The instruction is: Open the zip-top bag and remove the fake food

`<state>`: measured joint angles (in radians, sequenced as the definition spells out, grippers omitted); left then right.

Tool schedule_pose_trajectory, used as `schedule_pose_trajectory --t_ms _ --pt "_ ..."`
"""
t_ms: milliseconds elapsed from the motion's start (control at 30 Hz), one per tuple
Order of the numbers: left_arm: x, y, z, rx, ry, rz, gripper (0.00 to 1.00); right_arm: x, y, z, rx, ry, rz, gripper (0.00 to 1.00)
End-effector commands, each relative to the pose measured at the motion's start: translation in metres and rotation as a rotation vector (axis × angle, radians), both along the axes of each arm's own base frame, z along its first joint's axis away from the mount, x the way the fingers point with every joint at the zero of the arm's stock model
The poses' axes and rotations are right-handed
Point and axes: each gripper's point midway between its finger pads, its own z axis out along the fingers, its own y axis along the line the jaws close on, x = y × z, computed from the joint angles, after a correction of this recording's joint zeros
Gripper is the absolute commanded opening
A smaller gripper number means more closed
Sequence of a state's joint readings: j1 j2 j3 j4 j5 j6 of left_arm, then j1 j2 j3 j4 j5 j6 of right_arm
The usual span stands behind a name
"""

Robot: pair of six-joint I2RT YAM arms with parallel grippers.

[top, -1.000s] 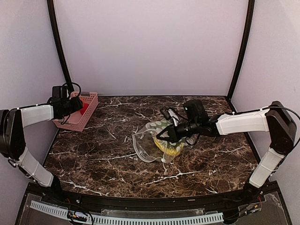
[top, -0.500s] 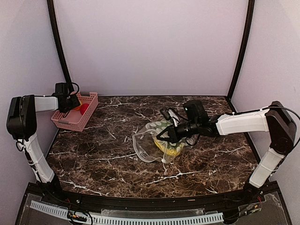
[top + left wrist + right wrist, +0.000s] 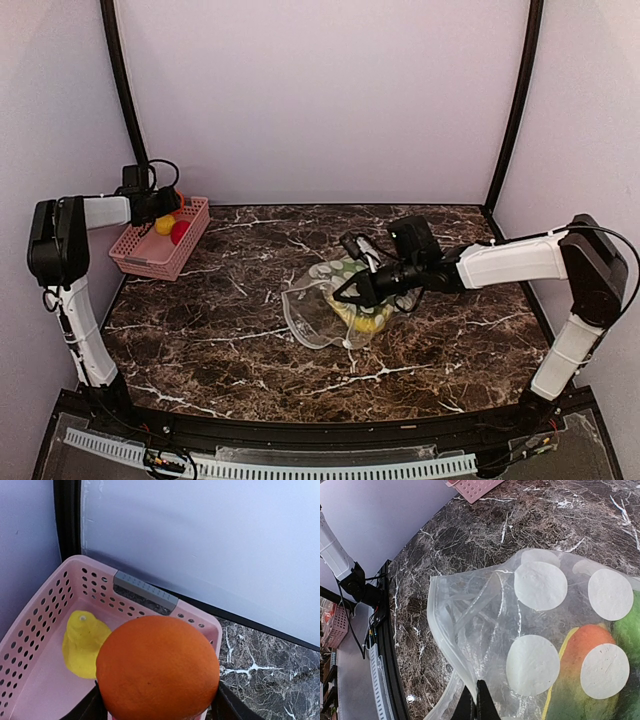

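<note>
The zip-top bag (image 3: 322, 300) lies open-mouthed mid-table, with pale dots on its face (image 3: 540, 585). Yellow, orange and green fake food (image 3: 364, 318) is still inside it, also seen in the right wrist view (image 3: 582, 647). My right gripper (image 3: 346, 292) is shut on the bag's clear rim (image 3: 478, 700). My left gripper (image 3: 165, 204) is over the far end of the pink basket (image 3: 150, 258), shut on an orange ball (image 3: 157, 667). A yellow piece (image 3: 82, 642) and a red ball (image 3: 180, 232) lie in the basket.
The basket (image 3: 65, 575) stands in the far left corner against the back wall and a black frame post (image 3: 125, 90). The marble table edge and a cable tray (image 3: 280, 465) run along the front.
My left gripper has swung back toward the far end of the basket with the orange ball, uncovering the yellow piece and red ball. The right gripper and bag have barely moved.
</note>
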<state>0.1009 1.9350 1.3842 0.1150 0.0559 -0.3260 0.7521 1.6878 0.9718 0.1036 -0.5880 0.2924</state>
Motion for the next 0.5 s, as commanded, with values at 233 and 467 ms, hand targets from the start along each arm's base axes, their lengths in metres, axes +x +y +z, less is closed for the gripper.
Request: schedule_pose_trajectory --t_ms 233,467 --pt "0.037 -0.013 -0.002 0.039 -0.014 -0.127 0.64 0.009 0.004 0.004 0.001 -0.010 0.003 0.00" --pt "0.045 -0.013 -0.012 0.052 0.016 -0.141 0.73 0.010 0.004 0.003 -0.007 -0.012 0.001 0.00"
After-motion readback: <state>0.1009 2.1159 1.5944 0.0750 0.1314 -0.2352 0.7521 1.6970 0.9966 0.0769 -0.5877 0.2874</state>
